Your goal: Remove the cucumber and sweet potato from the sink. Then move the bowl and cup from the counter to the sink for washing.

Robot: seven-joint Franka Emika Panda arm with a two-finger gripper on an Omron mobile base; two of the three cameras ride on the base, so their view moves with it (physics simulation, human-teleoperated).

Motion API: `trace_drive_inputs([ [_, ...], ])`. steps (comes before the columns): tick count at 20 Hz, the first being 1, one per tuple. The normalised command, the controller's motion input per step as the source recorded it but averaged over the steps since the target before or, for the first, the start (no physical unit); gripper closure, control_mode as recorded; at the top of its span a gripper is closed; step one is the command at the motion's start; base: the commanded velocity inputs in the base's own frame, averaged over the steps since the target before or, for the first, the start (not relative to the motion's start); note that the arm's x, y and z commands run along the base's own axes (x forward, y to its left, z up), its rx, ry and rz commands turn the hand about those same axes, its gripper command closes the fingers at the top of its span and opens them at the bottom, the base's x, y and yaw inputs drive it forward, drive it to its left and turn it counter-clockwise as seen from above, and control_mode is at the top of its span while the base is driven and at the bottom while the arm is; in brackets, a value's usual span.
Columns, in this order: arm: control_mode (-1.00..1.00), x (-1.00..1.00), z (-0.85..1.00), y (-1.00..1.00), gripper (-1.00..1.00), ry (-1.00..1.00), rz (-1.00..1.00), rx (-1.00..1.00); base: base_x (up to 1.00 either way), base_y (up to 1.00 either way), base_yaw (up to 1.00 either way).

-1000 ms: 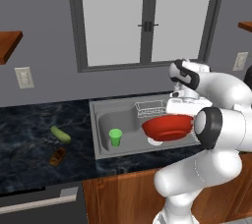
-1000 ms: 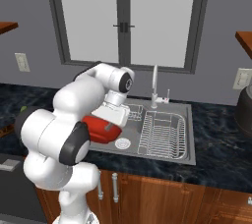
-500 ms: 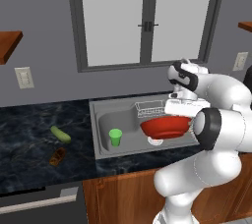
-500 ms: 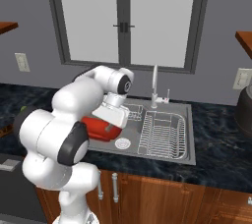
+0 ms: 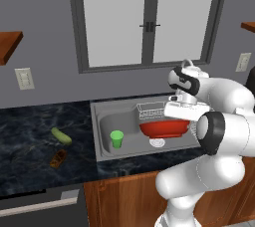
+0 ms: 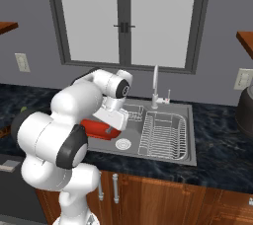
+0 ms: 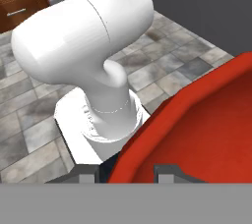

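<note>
The two-finger gripper [image 7: 126, 173] pinches the wide red bowl's [image 5: 164, 128] rim over the grey steel sink [image 5: 105, 121]; the left base view adds the bright green cup [image 5: 117, 139] standing inside

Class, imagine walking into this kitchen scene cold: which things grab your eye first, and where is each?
The red bowl stands out, held by the gripper over the sink, its rim between the jaws. A bright green cup stands upright in the basin, left of the bowl. On the dark counter left of the sink lie the cucumber and sweet potato.
</note>
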Motion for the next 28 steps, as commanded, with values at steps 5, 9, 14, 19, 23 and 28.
trace_drive_inputs([
  [5, -1.0, 0.17, -0.16, 0.05, 1.0, 0.0, 0.0, 0.0, 0.0, 0.0, 0.0],
  [9, -1.0, 0.2, -0.17, 0.0, 1.0, 0.12, 0.0, 0.0, 0.0, 0.0, 0.0],
  [14, -1.0, 0.22, -0.17, 0.0, 1.0, 0.14, 0.0, 0.0, 0.0, 0.0, 0.0],
  [19, -1.0, 0.21, -0.16, -0.02, 1.0, 0.05, 0.0, 0.0, 0.0, 0.0, 0.0],
  [23, -1.0, 0.21, -0.17, -0.01, 1.0, 0.0, 0.0, 0.0, 0.0, 0.0, 0.0],
  [28, -1.0, 0.2, -0.18, -0.01, 1.0, 0.0, 0.0, 0.0, 0.0, 0.0, 0.0],
])
